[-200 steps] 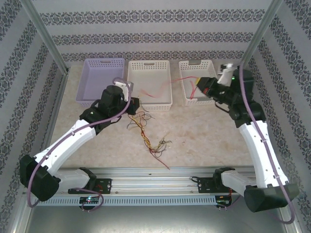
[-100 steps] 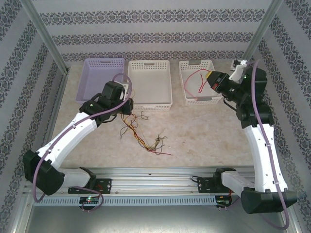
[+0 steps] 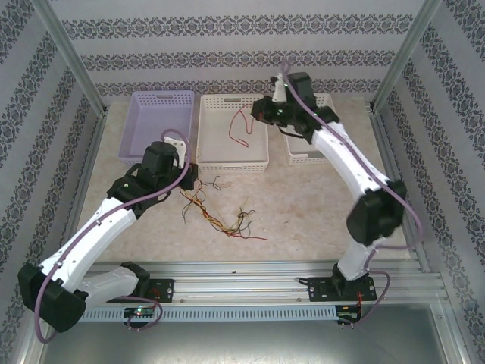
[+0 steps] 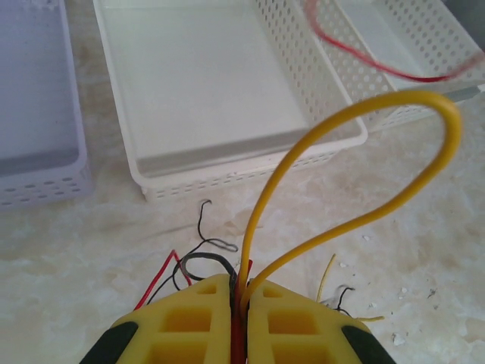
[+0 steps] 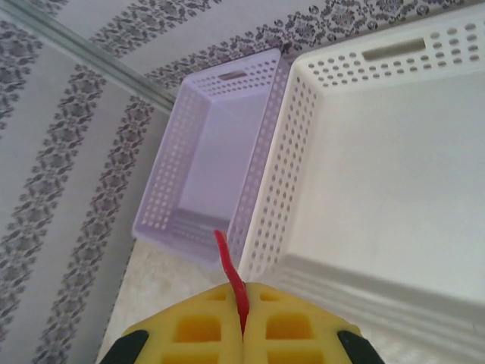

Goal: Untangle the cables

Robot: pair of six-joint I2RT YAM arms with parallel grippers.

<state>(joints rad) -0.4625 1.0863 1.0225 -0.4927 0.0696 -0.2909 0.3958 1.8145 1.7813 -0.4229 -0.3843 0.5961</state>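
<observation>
- While the left claw (image 4: 240, 292) pinches a yellow cable (image 4: 356, 114) tight between its closed jaws, that cable arcs up in a loop before the middle white basket (image 4: 227, 171).
- Remaining cables (image 3: 216, 216), red, tan and black, lie tangled on the surface (image 3: 326, 205) just beside this claw, in front of the white basket.
- Right claw (image 5: 243, 292) is closed on a red cable (image 5: 229, 269), which dangles over the white basket, with the purple basket (image 5: 170, 186) beside it.
</observation>
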